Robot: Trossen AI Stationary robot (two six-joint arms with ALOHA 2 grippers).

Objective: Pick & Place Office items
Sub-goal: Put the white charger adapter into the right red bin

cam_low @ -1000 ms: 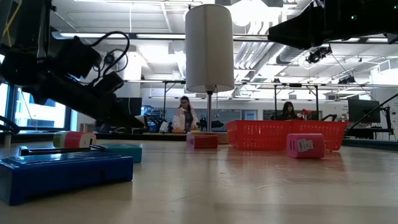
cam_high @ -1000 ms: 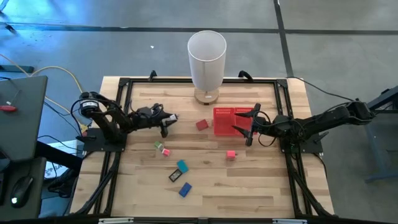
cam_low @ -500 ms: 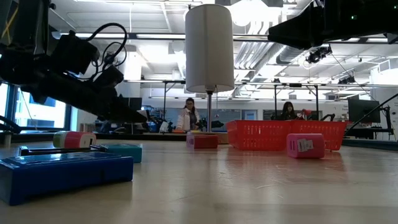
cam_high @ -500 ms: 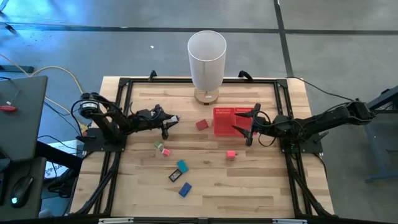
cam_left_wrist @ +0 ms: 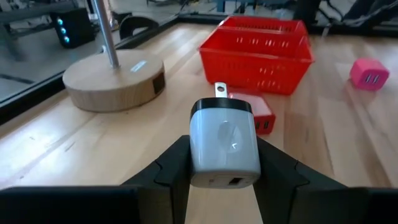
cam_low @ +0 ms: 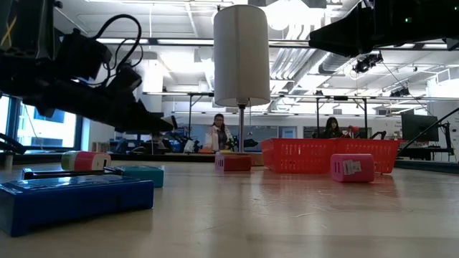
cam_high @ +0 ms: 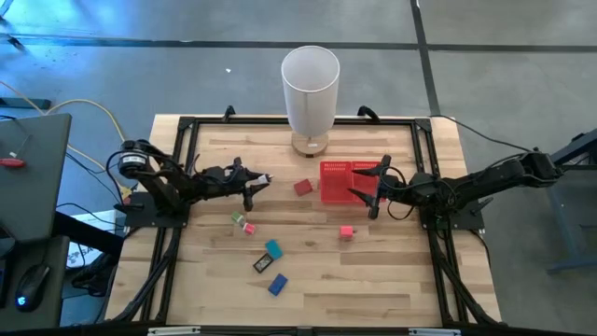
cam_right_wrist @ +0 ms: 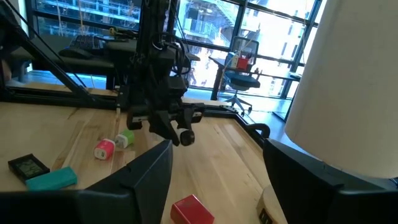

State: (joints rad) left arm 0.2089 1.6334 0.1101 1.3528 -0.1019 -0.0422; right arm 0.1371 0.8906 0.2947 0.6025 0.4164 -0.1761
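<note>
My left gripper (cam_high: 254,183) hangs over the table's left-middle, shut on a white charger block (cam_left_wrist: 224,146) with a black prong end. A red piece (cam_high: 302,188) lies just beyond it, beside the red mesh tray (cam_high: 338,170). A pink piece (cam_high: 346,231), a green and pink pair (cam_high: 242,223), and teal (cam_high: 272,248), black (cam_high: 262,265) and blue (cam_high: 278,284) pieces lie flat on the wood. My right gripper (cam_high: 376,189) hovers open over the tray's right half, holding nothing. My left gripper pinches the white charger block by its two side faces (cam_left_wrist: 198,163), one finger (cam_left_wrist: 171,168) on each side. The fingers run along the block, pointing toward the table's right. The prong end (cam_left_wrist: 220,91) sticks out ahead of them. The block is lifted clear of the table.
The tall white cylinder (cam_high: 311,84) stands on a round wooden base (cam_left_wrist: 115,78) at the far middle, close behind the tray. A black frame (cam_high: 187,126) borders the tabletop. Bare wood lies along the near edge. People sit in the room beyond (cam_low: 216,135).
My left gripper has risen with the white block still in its hold and has moved slightly toward the table's right, nearer the red piece and the tray. The right arm and the loose pieces have kept still.
</note>
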